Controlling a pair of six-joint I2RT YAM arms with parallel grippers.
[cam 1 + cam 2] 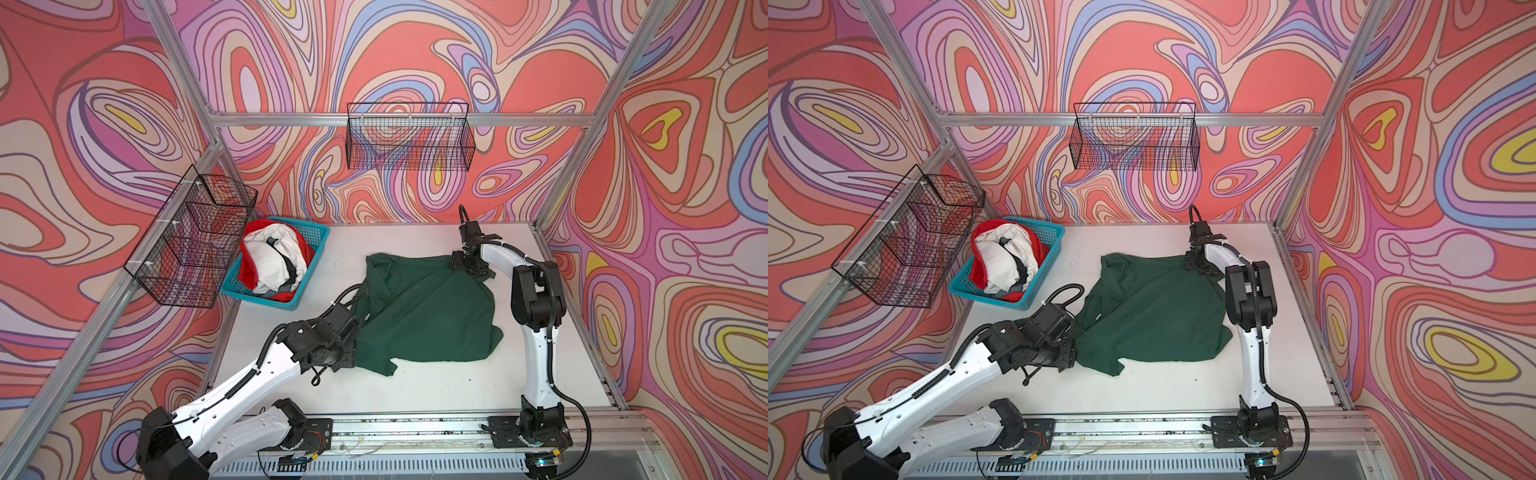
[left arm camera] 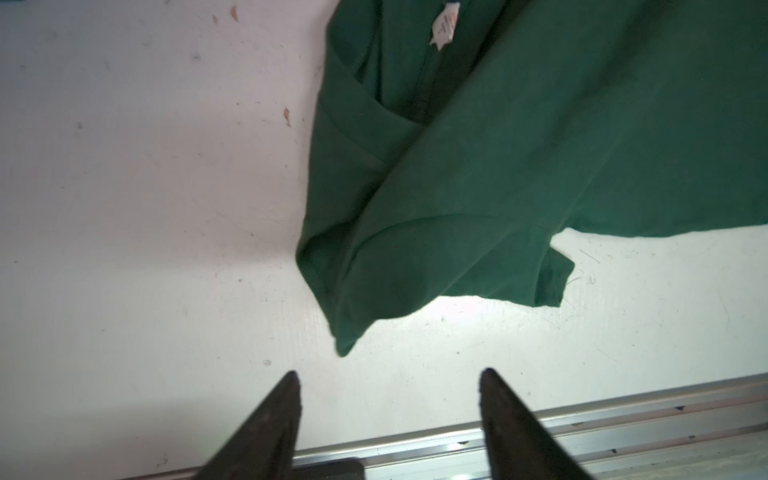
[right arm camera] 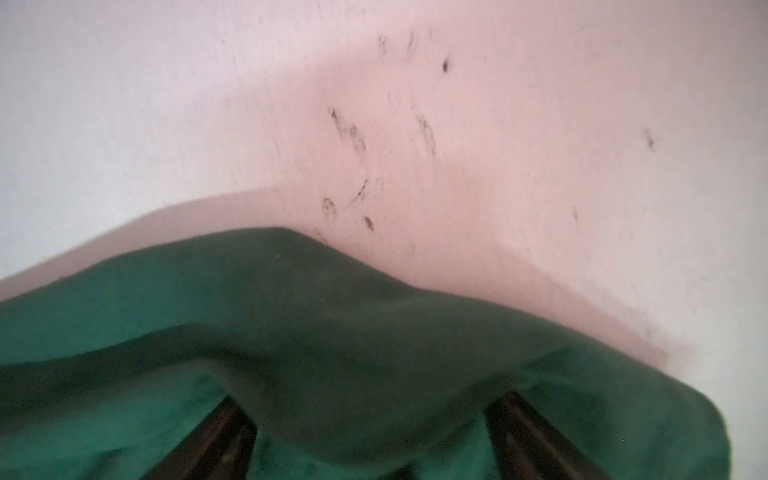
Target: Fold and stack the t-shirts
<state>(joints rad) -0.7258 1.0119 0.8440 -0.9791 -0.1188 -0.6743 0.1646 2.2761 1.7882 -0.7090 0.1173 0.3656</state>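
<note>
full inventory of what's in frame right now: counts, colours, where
dark green cloth t-shirt: 1, dark green, lying rumpled mid-table; small white neck tag showing
bundle of cloth garments: count unclear, white, red and grey, piled in the teal basket
teal plastic mesh basket: 1, teal, far left corner of the table
black wire baskets: 2, black, one on the back rail, one on the left rail
flat white table: 1, white, under the shirt and teal basket
left hand: 1, black, open, over bare table just off the shirt's near left corner
right hand: 1, black, jaws apart, at the shirt's far right corner, fingertips under the cloth
</note>
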